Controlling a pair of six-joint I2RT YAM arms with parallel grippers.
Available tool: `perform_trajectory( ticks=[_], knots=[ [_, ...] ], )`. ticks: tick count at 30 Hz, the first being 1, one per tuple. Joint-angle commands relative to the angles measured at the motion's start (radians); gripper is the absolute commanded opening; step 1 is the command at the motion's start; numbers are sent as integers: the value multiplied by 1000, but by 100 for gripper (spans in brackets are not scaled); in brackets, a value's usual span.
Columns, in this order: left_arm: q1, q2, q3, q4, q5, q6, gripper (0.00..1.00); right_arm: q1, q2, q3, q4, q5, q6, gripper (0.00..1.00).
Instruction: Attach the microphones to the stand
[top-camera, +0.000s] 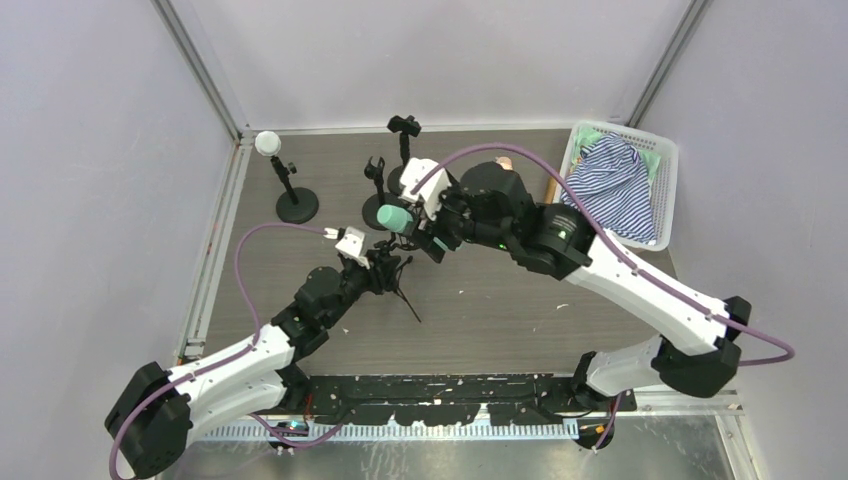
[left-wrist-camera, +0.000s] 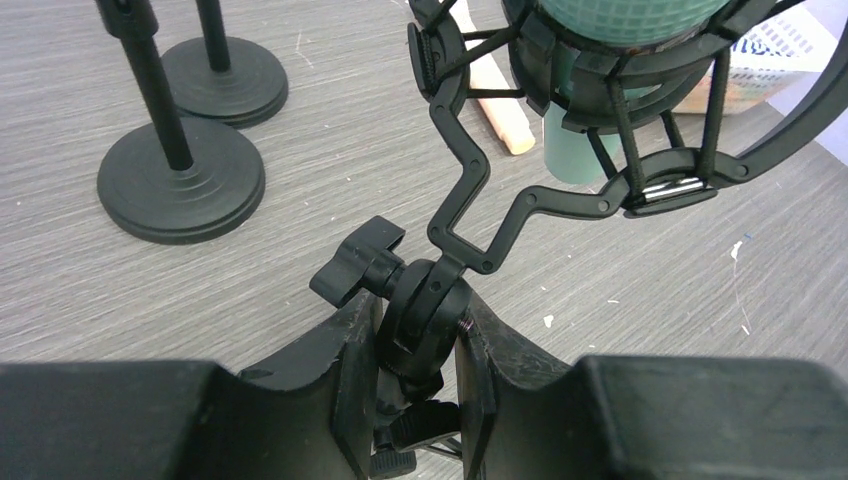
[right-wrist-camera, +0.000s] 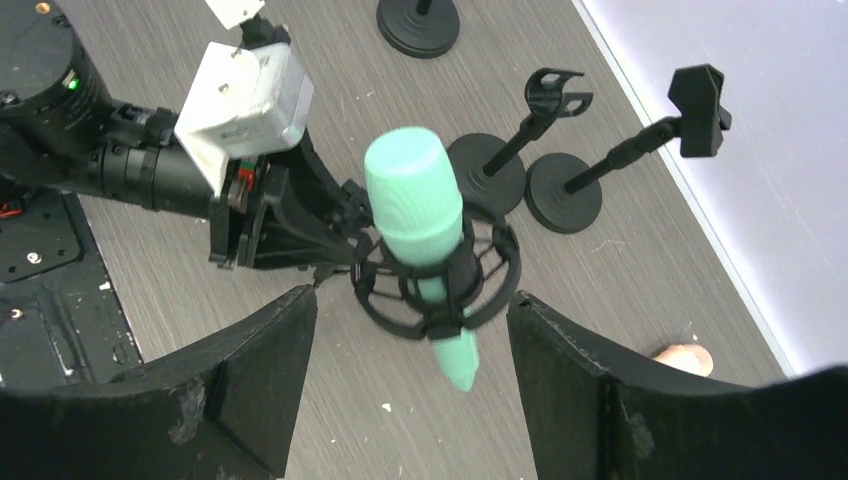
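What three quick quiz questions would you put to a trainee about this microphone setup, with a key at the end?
1. True or false: the right gripper is clamped shut on the mint green microphone.
2. What is the left gripper shut on? A: the pivot of the shock mount. B: a round stand base. C: the basket.
3. Fill the gap: in the top view, the far-left stand carries a ___ microphone.

Key:
1. False. Its jaws stand open on either side of the microphone, which sits in the shock mount.
2. A.
3. White: the white microphone.
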Motion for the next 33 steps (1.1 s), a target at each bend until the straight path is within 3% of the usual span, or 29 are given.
perform_trajectory(
  ticks=[1,9,15,20,33],
  knots=[
    [-1,24,1,-102,-104,-19,0,4,-112,-81,100,42,46,75],
    [1,11,6,-84,-409,12,0,4,-262,-254,132,106,101,75],
    [5,-96,-48,1,-549,76,0,4,-339,-315,116,140,111,75],
    [28,-161,-49,-43,-740,107,0,4,-373,-351,121,157,114,75],
    [243,-166,-17,-146,-1014,-85,0,4,-417,-398,111,175,132,76]
  ],
)
